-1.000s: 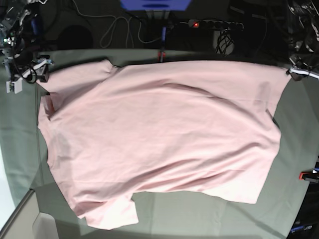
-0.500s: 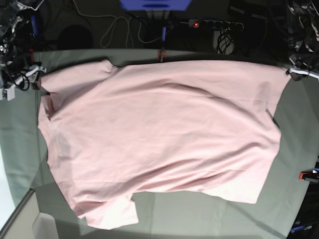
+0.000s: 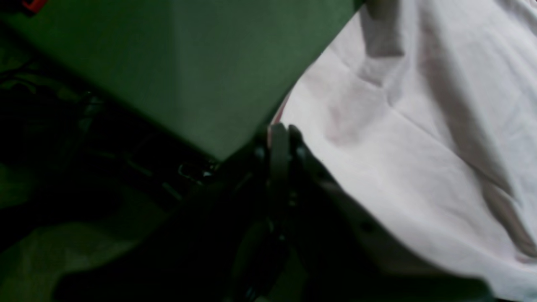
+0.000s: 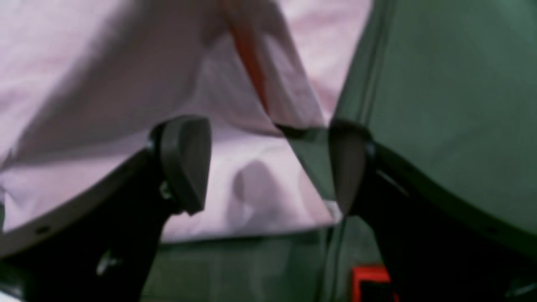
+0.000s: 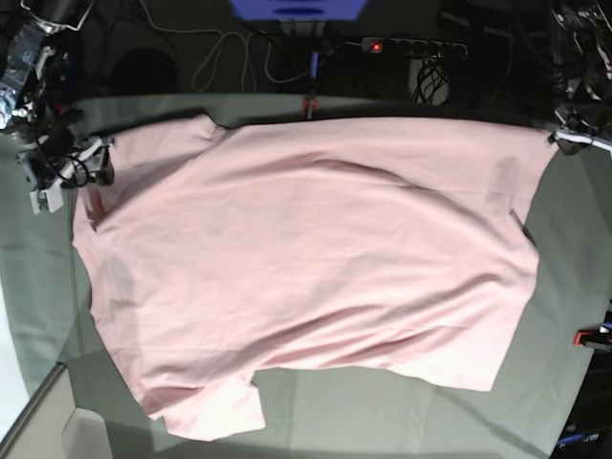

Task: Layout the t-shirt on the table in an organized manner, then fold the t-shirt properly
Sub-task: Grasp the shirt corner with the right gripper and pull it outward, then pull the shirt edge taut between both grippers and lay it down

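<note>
While no lettering shows, left hand pinches t-shirt; right hand gapes wide.

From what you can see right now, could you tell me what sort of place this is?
Probably a robotics lab or workshop bench: a table draped in grey-green cloth fixed with a red clamp, and a power strip with loose cables on the dark floor behind it.

At the left edge of the base view, we see the right gripper shifted rightward from half a second ago, now overlapping the corner of the pale pink cotton t-shirt by its orange-red neckline; its dark jaws stand wider apart than before.
</note>
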Controlling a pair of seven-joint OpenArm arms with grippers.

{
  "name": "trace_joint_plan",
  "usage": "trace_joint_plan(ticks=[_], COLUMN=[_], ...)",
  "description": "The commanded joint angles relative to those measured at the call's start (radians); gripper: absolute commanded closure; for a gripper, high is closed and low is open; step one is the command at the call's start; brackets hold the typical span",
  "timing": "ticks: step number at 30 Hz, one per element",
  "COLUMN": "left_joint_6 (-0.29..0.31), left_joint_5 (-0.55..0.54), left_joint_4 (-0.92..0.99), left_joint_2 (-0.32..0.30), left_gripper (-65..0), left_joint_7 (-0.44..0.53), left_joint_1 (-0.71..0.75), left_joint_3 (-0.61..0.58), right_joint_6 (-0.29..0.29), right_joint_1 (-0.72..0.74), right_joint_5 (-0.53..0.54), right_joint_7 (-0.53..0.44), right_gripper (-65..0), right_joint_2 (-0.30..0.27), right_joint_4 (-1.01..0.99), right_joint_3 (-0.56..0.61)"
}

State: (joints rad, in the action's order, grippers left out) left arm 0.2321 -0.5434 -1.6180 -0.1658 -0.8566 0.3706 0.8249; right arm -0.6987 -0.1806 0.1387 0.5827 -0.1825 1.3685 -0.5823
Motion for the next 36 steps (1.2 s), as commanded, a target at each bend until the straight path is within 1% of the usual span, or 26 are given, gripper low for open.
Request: trace_joint_plan(ticks=[1, 2, 5, 8, 14, 17, 22, 24, 26, 28, 31, 34, 36], left_joint_6=[0.002, 0.002, 0.002, 0.002, 0.002, 0.002, 0.002, 0.002, 0.002, 0.002, 0.002, 0.002, 0.002], left_joint_5=[-0.008, -0.008, -0.008, -0.008, -0.008, -0.008, -0.008, -0.008, -0.008, -0.008, -0.008, -0.014, -0.016], left_joint_4=[-0.014, -0.014, -0.014, -0.014, -0.014, -0.014, 0.012, 0.015, 0.022, 0.020, 0.020, 0.020, 0.020], left_joint_2=[-0.013, -0.013, -0.013, -0.013, -0.013, -0.013, -0.013, -0.013, -0.013, -0.013, -0.013, -0.013, -0.013], left_gripper=[-0.1, -0.1, -0.1, -0.1, -0.1, -0.1, -0.1, -0.1, -0.1, -0.1, -0.1, -0.1, -0.1], left_joint_7=[0.015, 0.015, 0.015, 0.015, 0.017, 0.017, 0.017, 0.017, 0.017, 0.017, 0.017, 0.017, 0.017], left_joint_1=[0.001, 0.001, 0.001, 0.001, 0.001, -0.014, -0.018, -0.018, -0.018, -0.018, -0.018, -0.018, -0.018], left_joint_3=[0.007, 0.009, 0.009, 0.009, 0.006, 0.006, 0.006, 0.006, 0.006, 0.007, 0.011, 0.011, 0.012], right_joint_6=[0.001, 0.001, 0.001, 0.001, 0.001, 0.001, 0.001, 0.001, 0.001, 0.001, 0.001, 0.001, 0.001], right_joint_1=[0.025, 0.039, 0.057, 0.059, 0.014, -0.012, -0.061, -0.066, -0.066, -0.066, -0.066, -0.066, -0.079], right_joint_5=[0.008, 0.008, 0.008, 0.008, 0.009, 0.009, 0.009, 0.009, 0.009, 0.009, 0.009, 0.009, 0.009], right_joint_7=[-0.008, -0.008, -0.008, -0.008, -0.008, -0.008, -0.008, -0.008, -0.008, -0.008, -0.008, 0.000, 0.001], right_gripper=[-44.2, -44.2, -44.2, -44.2, -44.0, -44.0, -43.9, -42.6, -38.1, -30.4, -14.4, 0.0, 0.0], right_joint_2=[-0.016, -0.021, -0.062, -0.081, -0.078, -0.036, 0.018, 0.025, 0.025, 0.027, 0.027, 0.024, 0.025], right_joint_4=[-0.014, -0.044, -0.119, -0.140, -0.126, -0.076, 0.032, 0.039, 0.036, 0.036, 0.041, 0.050, 0.082], right_joint_3=[-0.006, -0.009, -0.020, -0.021, -0.015, -0.014, -0.014, -0.014, -0.012, -0.012, -0.014, -0.021, -0.028])
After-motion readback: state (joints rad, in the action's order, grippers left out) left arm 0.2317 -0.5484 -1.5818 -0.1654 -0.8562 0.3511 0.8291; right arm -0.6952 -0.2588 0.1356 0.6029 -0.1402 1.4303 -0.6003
